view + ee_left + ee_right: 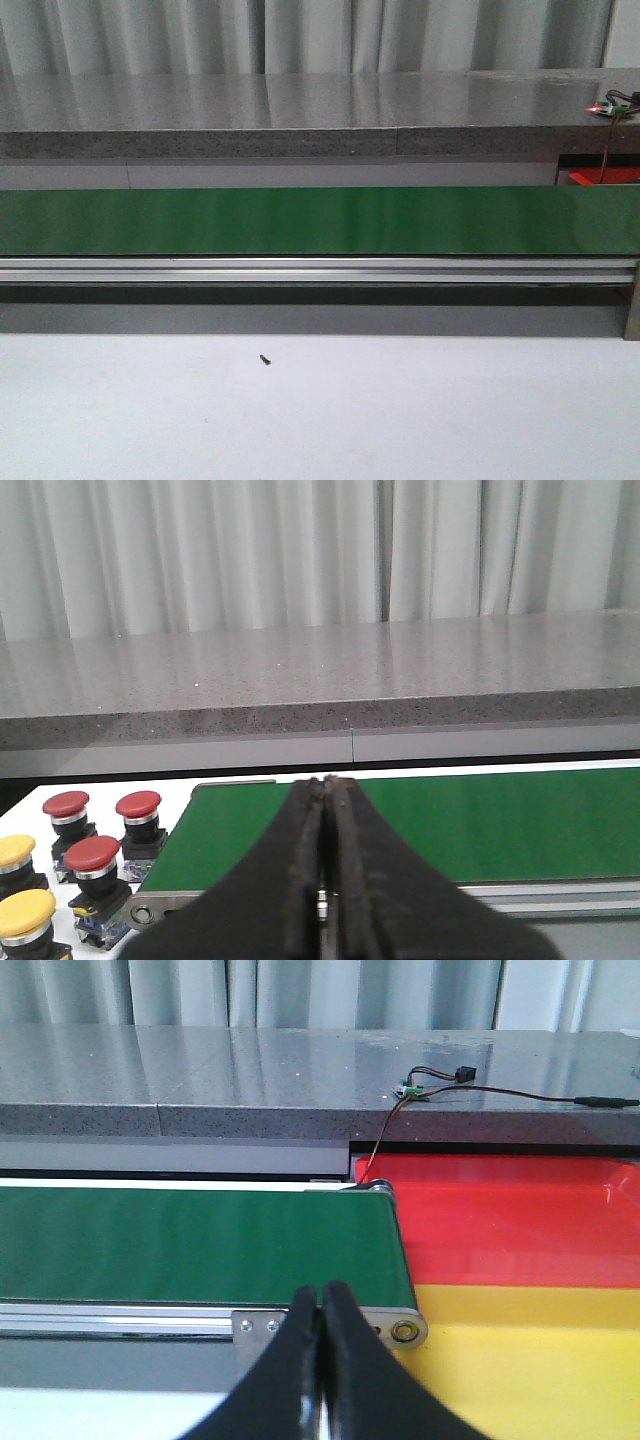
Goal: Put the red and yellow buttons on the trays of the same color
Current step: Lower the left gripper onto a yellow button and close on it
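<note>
Green conveyor belt (320,220) lies bare; red buttons (92,854) and yellow buttons (25,912) sit beside its end. Both left gripper (322,880) and right gripper (321,1360) are pressed together, holding nothing. No writing is legible.

a green conveyor belt (320,220) runs below a grey stone counter (300,115).
</note>
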Action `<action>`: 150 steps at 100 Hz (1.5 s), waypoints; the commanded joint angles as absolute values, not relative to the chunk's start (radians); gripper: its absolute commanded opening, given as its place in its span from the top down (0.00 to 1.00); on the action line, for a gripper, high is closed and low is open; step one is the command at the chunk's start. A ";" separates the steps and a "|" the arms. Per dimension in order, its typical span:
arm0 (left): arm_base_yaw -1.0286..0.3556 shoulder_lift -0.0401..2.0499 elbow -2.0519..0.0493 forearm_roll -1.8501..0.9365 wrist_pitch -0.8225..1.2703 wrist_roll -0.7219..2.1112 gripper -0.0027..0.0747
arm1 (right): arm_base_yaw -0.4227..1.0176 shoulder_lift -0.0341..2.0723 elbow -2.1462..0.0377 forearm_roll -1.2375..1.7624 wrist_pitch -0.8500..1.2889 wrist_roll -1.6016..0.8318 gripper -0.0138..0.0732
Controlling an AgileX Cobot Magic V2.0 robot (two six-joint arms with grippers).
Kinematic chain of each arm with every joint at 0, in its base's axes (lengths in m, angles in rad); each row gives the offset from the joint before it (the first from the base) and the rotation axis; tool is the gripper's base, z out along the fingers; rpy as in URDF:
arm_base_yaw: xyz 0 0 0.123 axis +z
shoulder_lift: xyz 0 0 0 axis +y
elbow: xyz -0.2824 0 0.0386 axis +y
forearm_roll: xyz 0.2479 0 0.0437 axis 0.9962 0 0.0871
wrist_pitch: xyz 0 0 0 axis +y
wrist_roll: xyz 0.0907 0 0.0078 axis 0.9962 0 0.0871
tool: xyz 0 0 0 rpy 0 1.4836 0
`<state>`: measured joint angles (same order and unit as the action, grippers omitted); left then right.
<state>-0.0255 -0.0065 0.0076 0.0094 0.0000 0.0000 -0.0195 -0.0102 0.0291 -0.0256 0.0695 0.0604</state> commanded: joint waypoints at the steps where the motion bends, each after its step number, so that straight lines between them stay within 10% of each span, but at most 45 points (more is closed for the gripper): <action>1: -0.032 -0.038 0.048 0.000 -0.090 -0.014 0.99 | -0.022 -0.029 0.011 -0.036 -0.005 0.059 0.92; 150: 0.055 0.536 -0.647 -0.101 0.503 -0.040 0.99 | -0.022 -0.029 0.011 -0.036 -0.005 0.059 0.92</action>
